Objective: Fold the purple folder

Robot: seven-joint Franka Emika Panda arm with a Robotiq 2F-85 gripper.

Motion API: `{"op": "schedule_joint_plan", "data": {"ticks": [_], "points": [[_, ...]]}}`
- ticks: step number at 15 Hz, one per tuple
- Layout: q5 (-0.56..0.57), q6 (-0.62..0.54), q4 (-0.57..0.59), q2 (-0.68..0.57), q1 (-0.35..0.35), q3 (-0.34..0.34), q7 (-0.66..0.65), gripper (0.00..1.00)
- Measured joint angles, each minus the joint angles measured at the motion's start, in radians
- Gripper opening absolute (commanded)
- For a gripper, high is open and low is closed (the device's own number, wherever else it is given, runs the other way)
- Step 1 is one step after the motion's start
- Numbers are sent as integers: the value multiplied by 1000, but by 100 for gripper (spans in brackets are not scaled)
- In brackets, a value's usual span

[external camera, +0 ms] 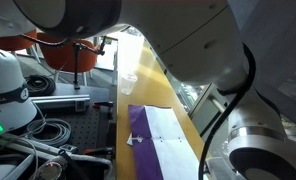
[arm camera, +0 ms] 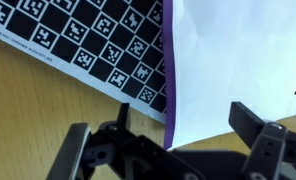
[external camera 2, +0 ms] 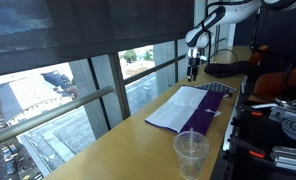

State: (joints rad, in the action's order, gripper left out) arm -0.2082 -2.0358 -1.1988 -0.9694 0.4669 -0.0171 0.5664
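One yellow tabletop by windows bears purple folder.
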Motion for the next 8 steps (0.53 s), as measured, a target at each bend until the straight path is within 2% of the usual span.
{"op": "schedule_joint_plan", "data": {"ticks": [6,7,8], "points": [[0,95,140,-118,0,-39,6,100],[0,105,158,-131,0,-42,6,75],[0,117,175,-142,0,-44,6,72]]}}
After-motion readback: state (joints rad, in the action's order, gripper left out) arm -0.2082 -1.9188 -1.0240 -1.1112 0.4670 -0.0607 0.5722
